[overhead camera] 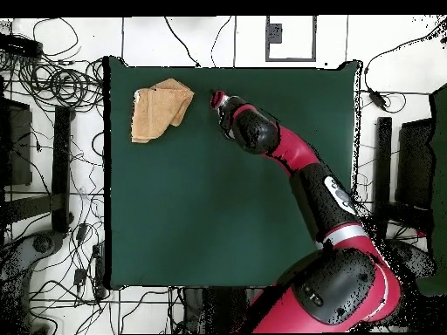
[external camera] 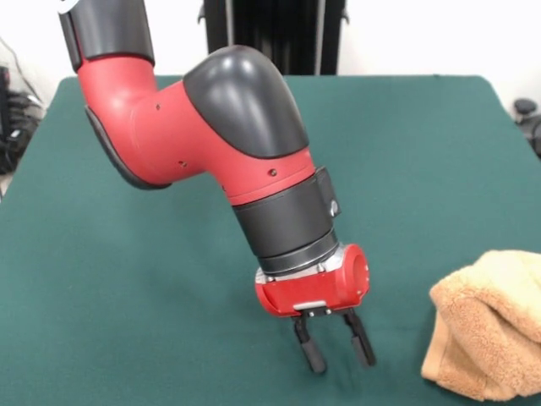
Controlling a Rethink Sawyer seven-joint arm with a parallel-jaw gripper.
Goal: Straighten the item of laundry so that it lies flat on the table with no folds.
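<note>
The tan-orange terry towel [external camera: 489,334] lies folded and bunched at the right edge of the front view, near the table's front; in the overhead view it [overhead camera: 160,108] sits near the far left corner. My gripper [external camera: 335,344] hangs just above the green table [external camera: 127,279], left of the towel and apart from it. Its two black fingers [external camera: 309,347] are spread and hold nothing. In the overhead view the gripper [overhead camera: 216,100] is to the right of the towel.
The red and black arm [overhead camera: 297,166] reaches across the table from the base at the bottom right of the overhead view. Cables [overhead camera: 52,78] and black stands lie on the floor around the table.
</note>
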